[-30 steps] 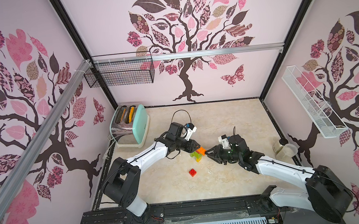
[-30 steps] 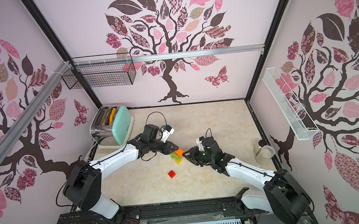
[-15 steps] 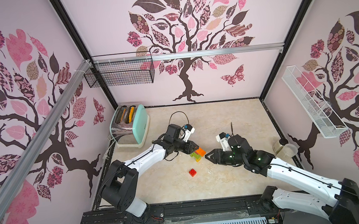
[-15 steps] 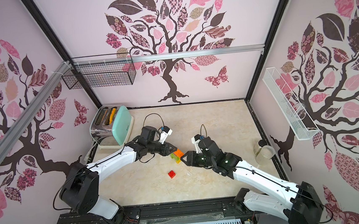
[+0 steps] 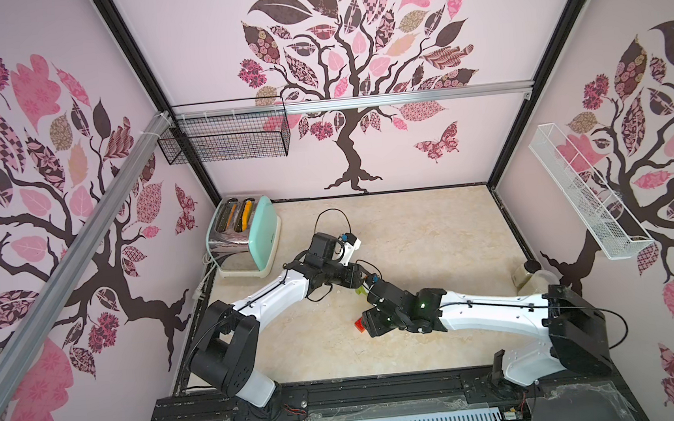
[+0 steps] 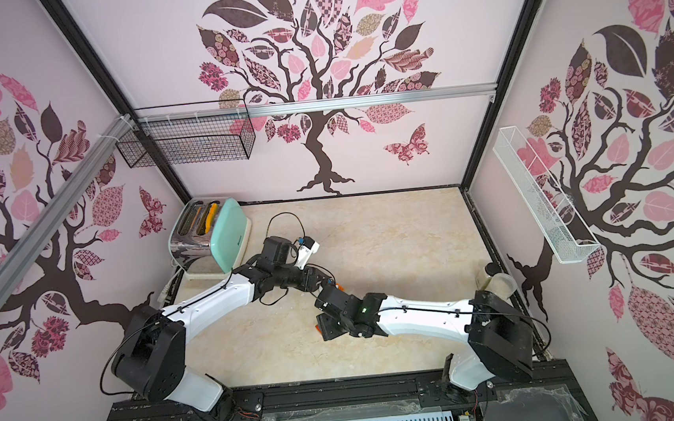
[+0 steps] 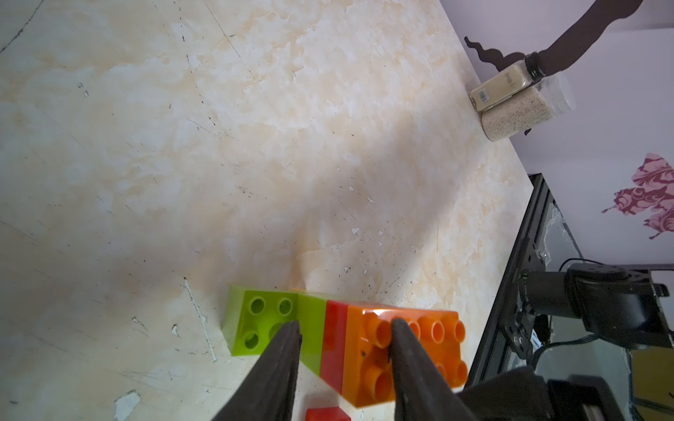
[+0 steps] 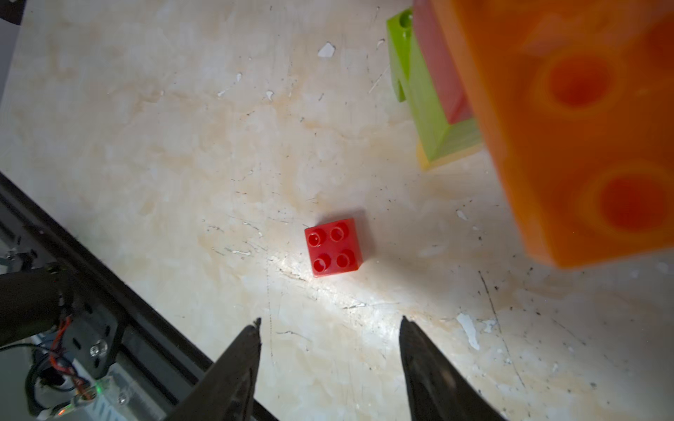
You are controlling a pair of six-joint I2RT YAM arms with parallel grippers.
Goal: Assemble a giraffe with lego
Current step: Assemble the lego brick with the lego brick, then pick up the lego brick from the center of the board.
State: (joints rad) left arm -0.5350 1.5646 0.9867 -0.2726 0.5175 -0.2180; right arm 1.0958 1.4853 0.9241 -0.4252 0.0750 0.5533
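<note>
The part-built giraffe (image 7: 434,364) stands on the table: a lime-green body and neck, a red brick and an orange brick on top, with a yellow piece at its foot (image 8: 448,160). My left gripper (image 7: 344,328) hangs over its top with the jaws a little apart; neither finger clamps a side. In both top views my right arm hides most of it, leaving a green sliver (image 5: 360,291). One loose red lego brick (image 8: 333,248) lies studs-up just ahead of my right gripper (image 8: 330,320), which is open and holds nothing.
A mint toaster (image 5: 242,235) stands at the back left. Two jars (image 7: 510,98) sit by the right wall. The black front rail (image 8: 109,310) runs close beside my right gripper. A wire basket (image 5: 223,140) and a white rack (image 5: 585,196) hang on the walls.
My right arm has swung left and forward, away from the giraffe to over the red brick, its jaws widening. My left gripper's jaws have parted from shut.
</note>
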